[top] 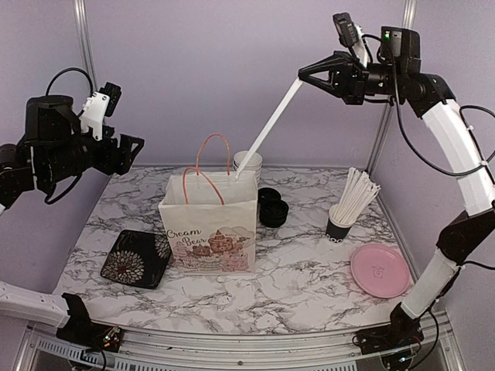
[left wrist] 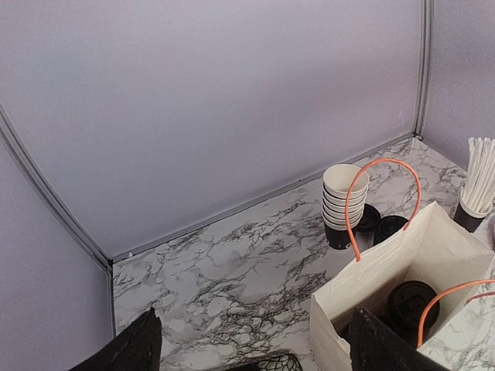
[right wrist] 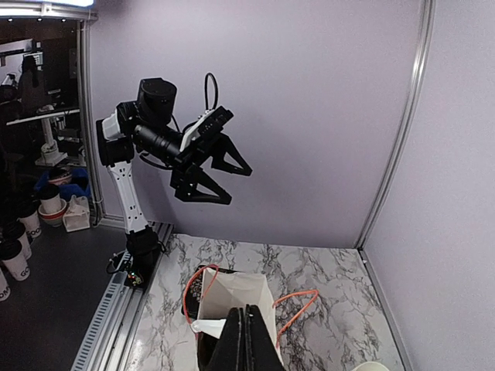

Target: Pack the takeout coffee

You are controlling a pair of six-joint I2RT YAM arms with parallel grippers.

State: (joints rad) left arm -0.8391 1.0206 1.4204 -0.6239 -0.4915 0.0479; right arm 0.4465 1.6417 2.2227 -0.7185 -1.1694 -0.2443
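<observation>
One takeout coffee [left wrist: 408, 304], a black cup with a black lid, stands inside the white paper bag [top: 209, 228] with orange handles, and shows only in the left wrist view. My right gripper [top: 304, 76] is high above the table, shut on a long white straw [top: 271, 124]. The straw slants down to the bag's open top at its back right corner. In the right wrist view the shut gripper [right wrist: 249, 325] hangs over the bag [right wrist: 247, 286]. My left gripper [top: 133, 154] is raised at the left, open and holding nothing, with the bag [left wrist: 387, 278] below its right finger.
A stack of white-lined cups [top: 247, 162] stands behind the bag, with black lids [top: 272, 207] to its right. A black cup of straws [top: 344, 216] and a pink plate [top: 380, 270] sit at the right. A black patterned plate [top: 135, 259] lies left of the bag.
</observation>
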